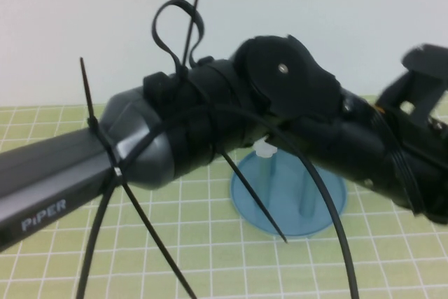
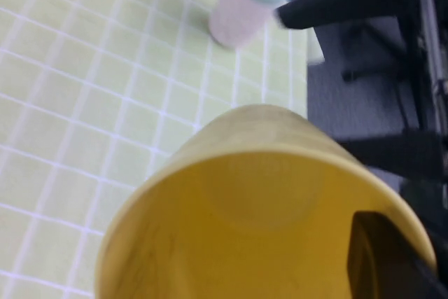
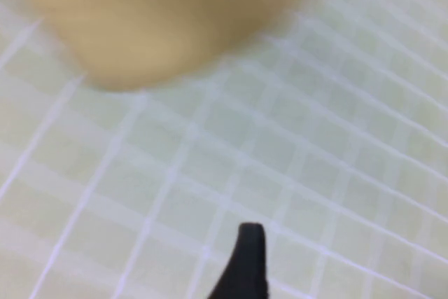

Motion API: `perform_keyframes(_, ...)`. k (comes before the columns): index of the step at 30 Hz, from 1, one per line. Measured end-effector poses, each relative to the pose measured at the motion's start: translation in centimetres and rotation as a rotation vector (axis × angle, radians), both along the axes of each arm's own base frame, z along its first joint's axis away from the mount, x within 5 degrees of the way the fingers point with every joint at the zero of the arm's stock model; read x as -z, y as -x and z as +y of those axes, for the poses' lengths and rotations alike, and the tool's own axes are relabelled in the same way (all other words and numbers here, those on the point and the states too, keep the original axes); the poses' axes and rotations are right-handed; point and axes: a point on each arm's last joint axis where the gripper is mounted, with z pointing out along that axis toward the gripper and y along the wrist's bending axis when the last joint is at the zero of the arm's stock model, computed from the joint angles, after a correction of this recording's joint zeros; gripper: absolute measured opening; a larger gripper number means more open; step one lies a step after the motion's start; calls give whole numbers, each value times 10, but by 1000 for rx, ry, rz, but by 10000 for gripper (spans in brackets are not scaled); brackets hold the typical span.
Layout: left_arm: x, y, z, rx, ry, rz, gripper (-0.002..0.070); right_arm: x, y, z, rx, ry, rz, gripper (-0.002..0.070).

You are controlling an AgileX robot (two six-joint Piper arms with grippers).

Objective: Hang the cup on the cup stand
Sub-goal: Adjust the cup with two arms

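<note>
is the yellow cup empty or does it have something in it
Empty: the left wrist view looks into the yellow cup, showing bare walls and one finger inside.

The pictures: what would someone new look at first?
Probably the yellow cup, filling the left wrist view, with the shut left gripper's finger inside its rim. Next, the black arms crossing the high view, half hiding the blue cup stand on the green mat. The right gripper hangs open over the mat.

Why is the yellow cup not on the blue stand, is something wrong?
Nothing looks broken or spilled. The cup is held in the left gripper, not yet on the cup stand. The right gripper is open nearby.
</note>
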Motion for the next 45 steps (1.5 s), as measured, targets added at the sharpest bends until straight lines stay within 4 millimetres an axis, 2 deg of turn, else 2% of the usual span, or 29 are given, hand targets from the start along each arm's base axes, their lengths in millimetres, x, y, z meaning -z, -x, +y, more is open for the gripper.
perform_keyframes(3,-3,-11,5,-44,40,9,0,-11,-5,-10,190,-59,-156,618)
perform_keyframes(6,-8,-19,9,-67,91,16,0,-29,-10,-14,294,-162,-389,592)
perform_keyframes(10,-16,-29,14,-79,190,8,0,-57,-11,-7,277,-428,-686,584)
perform_keyframes(13,-24,-33,16,-89,274,30,0,-74,-8,1,215,-629,-832,582)
perform_keyframes(19,-33,-36,16,-98,371,-16,0,-93,7,8,187,-1121,-915,582)
perform_keyframes(24,-41,-37,16,-101,461,-66,0,-100,27,11,137,-1415,-906,582)
perform_keyframes(29,-50,-39,17,-115,557,-104,0,-88,38,12,168,-1721,-786,582)
perform_keyframes(34,-50,-36,15,-101,565,-120,0,-44,28,13,342,-1942,-573,582)
perform_keyframes(37,-49,-30,11,-86,563,-114,0,-18,22,14,436,-1989,-485,582)
perform_keyframes(40,-48,-20,3,-66,561,-119,0,-2,19,14,482,-2007,-439,582)
perform_keyframes(45,-46,1,-16,-92,529,-150,0,4,18,14,514,-2033,-418,582)
